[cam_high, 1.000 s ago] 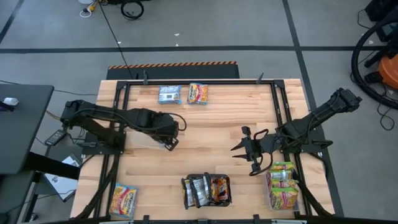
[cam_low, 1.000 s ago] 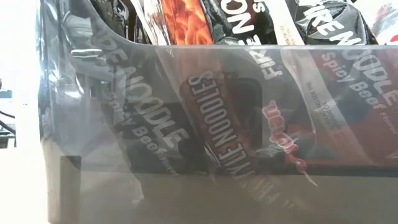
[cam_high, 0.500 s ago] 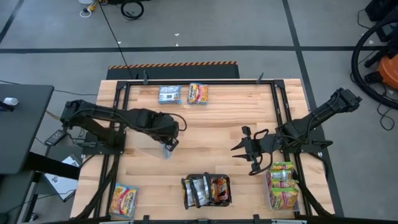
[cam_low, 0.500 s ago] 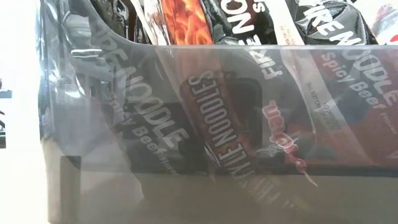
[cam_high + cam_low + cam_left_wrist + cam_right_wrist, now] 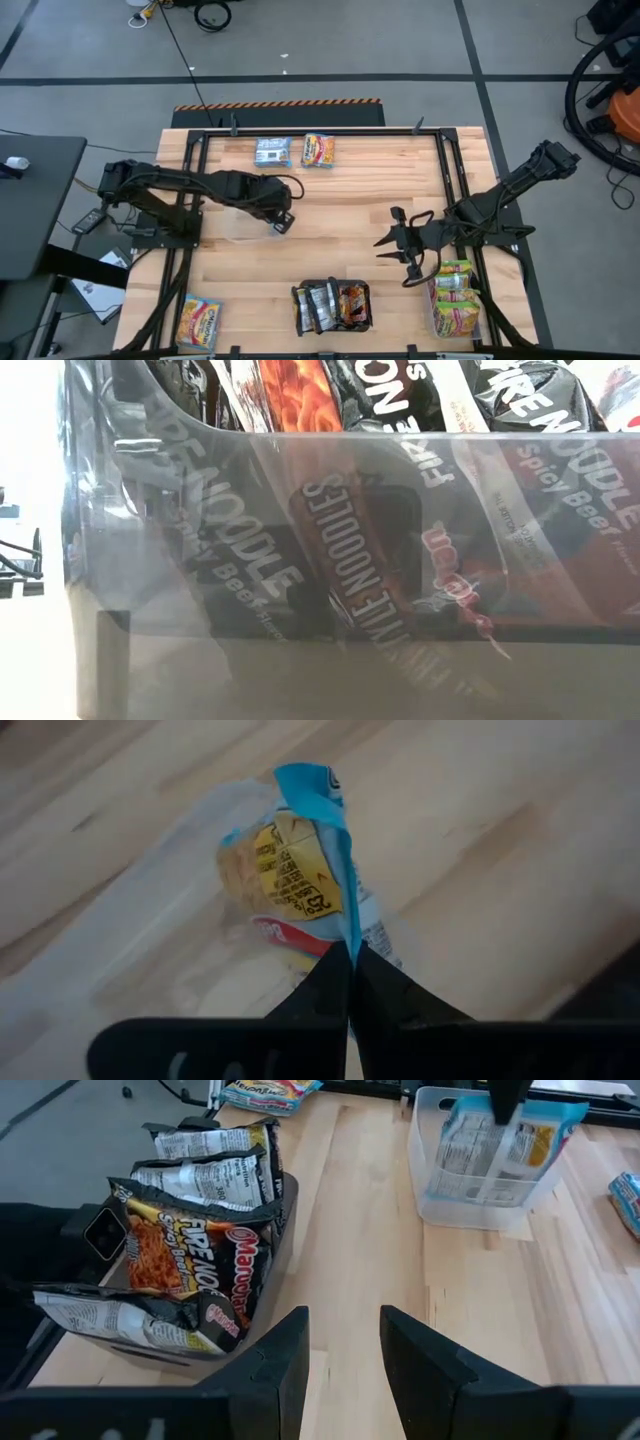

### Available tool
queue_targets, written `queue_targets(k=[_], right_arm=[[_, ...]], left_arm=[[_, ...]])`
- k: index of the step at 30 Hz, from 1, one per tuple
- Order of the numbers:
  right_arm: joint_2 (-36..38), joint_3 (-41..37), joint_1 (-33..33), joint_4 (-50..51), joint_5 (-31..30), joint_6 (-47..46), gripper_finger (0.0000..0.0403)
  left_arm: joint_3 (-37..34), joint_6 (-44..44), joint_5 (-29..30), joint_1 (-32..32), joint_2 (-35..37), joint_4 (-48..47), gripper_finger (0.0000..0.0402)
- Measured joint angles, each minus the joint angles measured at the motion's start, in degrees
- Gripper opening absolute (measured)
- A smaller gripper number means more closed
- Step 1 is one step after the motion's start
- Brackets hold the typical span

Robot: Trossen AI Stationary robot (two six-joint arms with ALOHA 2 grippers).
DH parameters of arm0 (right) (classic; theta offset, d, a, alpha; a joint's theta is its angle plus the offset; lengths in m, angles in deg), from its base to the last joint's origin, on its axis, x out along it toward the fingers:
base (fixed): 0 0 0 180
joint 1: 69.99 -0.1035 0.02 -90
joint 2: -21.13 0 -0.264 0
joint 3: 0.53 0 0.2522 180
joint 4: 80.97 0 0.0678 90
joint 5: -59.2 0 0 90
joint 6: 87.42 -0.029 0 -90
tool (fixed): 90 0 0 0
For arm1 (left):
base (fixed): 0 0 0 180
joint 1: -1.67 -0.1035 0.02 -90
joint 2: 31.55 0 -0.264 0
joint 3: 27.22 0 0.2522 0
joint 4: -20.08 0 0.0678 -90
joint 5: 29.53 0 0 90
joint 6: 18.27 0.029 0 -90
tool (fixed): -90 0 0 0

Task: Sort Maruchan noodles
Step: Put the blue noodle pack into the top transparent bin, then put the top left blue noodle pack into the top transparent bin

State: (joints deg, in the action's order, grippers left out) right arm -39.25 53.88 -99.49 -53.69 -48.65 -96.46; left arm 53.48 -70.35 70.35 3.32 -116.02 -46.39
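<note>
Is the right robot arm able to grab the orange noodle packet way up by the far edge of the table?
Probably yes, with a long stretch. The right gripper is open and holds nothing, and bare table lies between it and the orange packet. The left gripper sits off to the side, shut on a blue packet.

Bright even overhead light, soft shadows, low view perhaps overexposed at left, left wrist view blurred

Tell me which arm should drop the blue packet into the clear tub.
Left. The left gripper is already shut on the blue packet, directly over the clear tub. The right gripper is open and empty, across the table near the tub of dark packets.
</note>
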Motion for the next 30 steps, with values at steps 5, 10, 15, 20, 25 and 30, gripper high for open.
queue_targets(k=[5, 10, 15, 20, 25, 30], right_arm=[[0.0, 0.0, 0.0, 0.0, 0.0, 0.0, 0.0130], [0.0, 0.0, 0.0, 0.1, 0.0, 0.1, 0.0130], [0.0, 0.0, 0.0, 0.1, 0.0, 0.1, 0.0130], [0.0, 0.0, 0.0, 0.1, 0.0, 0.1, 0.0130], [0.0, 0.0, 0.0, 0.1, 0.0, 0.2, 0.0130], [0.0, 0.0, 0.0, 0.0, 0.0, 0.0, 0.0130]], left_arm=[[-0.3, -1.5, 1.0, 0.0, 0.0, 3.1, 0.0009], [-0.3, -2.2, 1.5, 0.0, 0.0, 2.5, 0.0018], [-0.3, -2.3, 1.5, 0.0, 0.0, 2.5, 0.0051], [-0.3, -2.8, 1.5, 0.5, 0.0, 3.6, 0.0094], [-0.3, -0.9, 1.2, 0.5, 0.0, 3.5, 0.0117], [2.2, 2.8, 3.6, 0.4, 0.9, 1.8, 0.0126]])
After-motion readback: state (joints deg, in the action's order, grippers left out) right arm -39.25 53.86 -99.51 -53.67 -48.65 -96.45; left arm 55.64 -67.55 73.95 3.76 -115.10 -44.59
